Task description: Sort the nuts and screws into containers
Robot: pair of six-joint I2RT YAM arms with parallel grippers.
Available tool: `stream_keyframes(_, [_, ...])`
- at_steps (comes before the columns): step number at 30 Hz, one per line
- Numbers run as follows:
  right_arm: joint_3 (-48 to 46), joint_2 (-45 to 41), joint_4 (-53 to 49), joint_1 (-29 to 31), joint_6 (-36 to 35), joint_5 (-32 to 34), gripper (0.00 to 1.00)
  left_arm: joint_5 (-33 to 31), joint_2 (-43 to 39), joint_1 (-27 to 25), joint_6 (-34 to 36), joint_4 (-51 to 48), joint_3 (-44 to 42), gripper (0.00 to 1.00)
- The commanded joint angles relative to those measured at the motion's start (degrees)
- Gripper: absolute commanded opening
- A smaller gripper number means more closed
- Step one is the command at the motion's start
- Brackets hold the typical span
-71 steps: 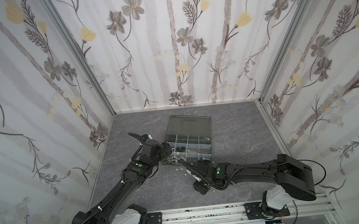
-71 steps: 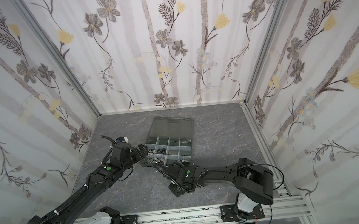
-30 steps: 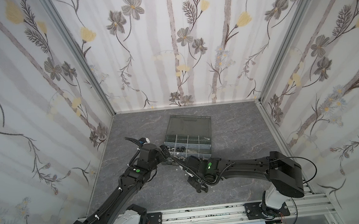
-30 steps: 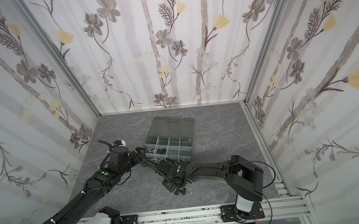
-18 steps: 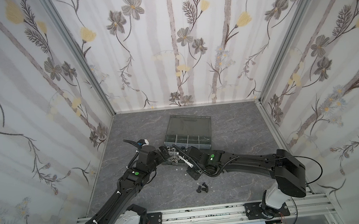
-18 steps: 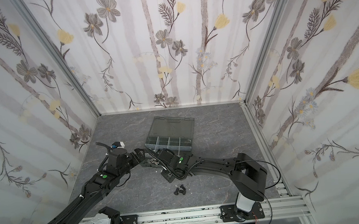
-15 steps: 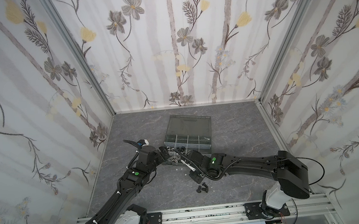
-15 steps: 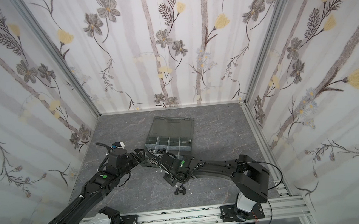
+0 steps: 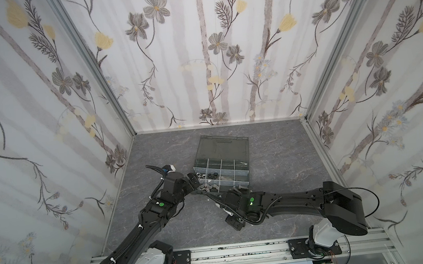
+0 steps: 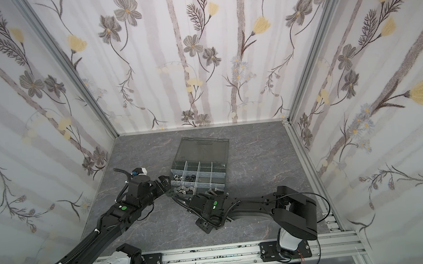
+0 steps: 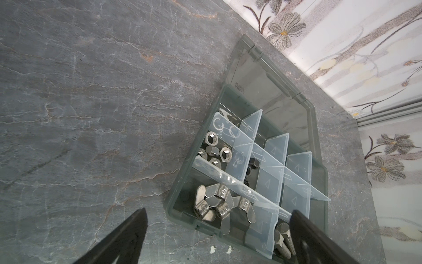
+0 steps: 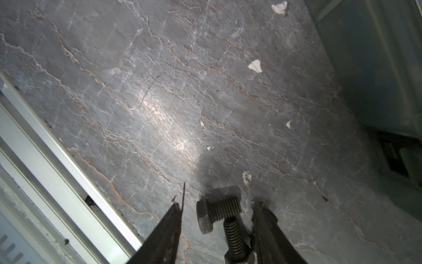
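Three black screws (image 12: 205, 219) are lying on the grey tabletop (image 12: 159, 102), two of them touching at their threaded ends in a rough L. Both are sitting between the fingers of the right claw (image 12: 218, 204), whose jaws are standing apart and clamping nothing; one screw is resting against a finger. In both top views this claw (image 9: 234, 222) is hovering low in the middle of the frame, hiding the screws, a little below the open organiser box (image 9: 194, 167).

The step in hand seems to be picking up a black screw. The next move is likely calling for closing on one screw only, since the pair are touching, then carrying it up the frame to a free cell.

Each screw is looking short and stubby, matte black, with a thick hex head and coarse thread.

The left claw (image 11: 218, 211) is waiting wide apart and empty at the box's lower-left corner, above cells already holding silver wing nuts (image 11: 217, 203) and hex nuts (image 11: 212, 148).
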Motion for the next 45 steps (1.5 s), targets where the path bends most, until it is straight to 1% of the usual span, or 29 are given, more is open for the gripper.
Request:
stream_keyframes(1, [-0.2,0.2,2.1,0.3,-3.3,-0.5,0.54,-0.6,0.0,0.1,-0.5,0.8,0.1,1.0])
stream_keyframes(7, [-0.3,0.8,1.7,0.5,-7.5,-2.0,0.56,-0.4,-0.1,0.1,-0.7,0.9,-0.3,1.0])
stream_keyframes(15, [-0.3,3.0,0.7,0.5,-10.3,-1.7,0.57,-0.5,-0.5,0.1,-0.8,0.9,-0.6,1.0])
stream_keyframes(25, [-0.8,4.5,0.1,0.3,-11.6,0.1,0.52,-0.7,-0.9,0.1,-1.1,1.0,-1.2,1.0])
stream_keyframes(27, [-0.7,4.7,0.2,0.3,-11.6,0.2,0.49,-0.7,-1.0,0.1,-1.2,1.0,-1.3,1.0])
stream_keyframes(31, [-0.4,4.9,0.7,0.3,-11.3,0.7,0.33,-0.7,-1.4,0.1,-1.2,1.0,-1.5,1.0])
stream_keyframes(32, [-0.2,4.8,0.8,0.3,-11.2,0.9,0.31,-0.8,-1.6,0.1,-1.2,1.0,-1.6,1.0])
stream_keyframes(36, [1.1,2.8,1.0,-0.2,-11.5,1.1,0.29,-1.1,-2.2,0.2,-1.2,1.0,-1.8,1.0])
stream_keyframes(39, [3.6,1.3,1.0,-2.2,-12.8,1.3,0.28,-1.1,-2.3,0.2,-1.1,1.0,-1.9,1.0])
stream_keyframes(42, [8.0,0.6,1.0,-6.1,-14.6,1.9,0.28,-1.1,-2.3,0.2,-1.2,1.0,-2.1,1.0])
stream_keyframes(45, [14.2,1.7,1.0,-10.6,-16.3,3.3,0.28,-0.9,-2.2,0.2,-1.3,1.1,-2.2,1.0])
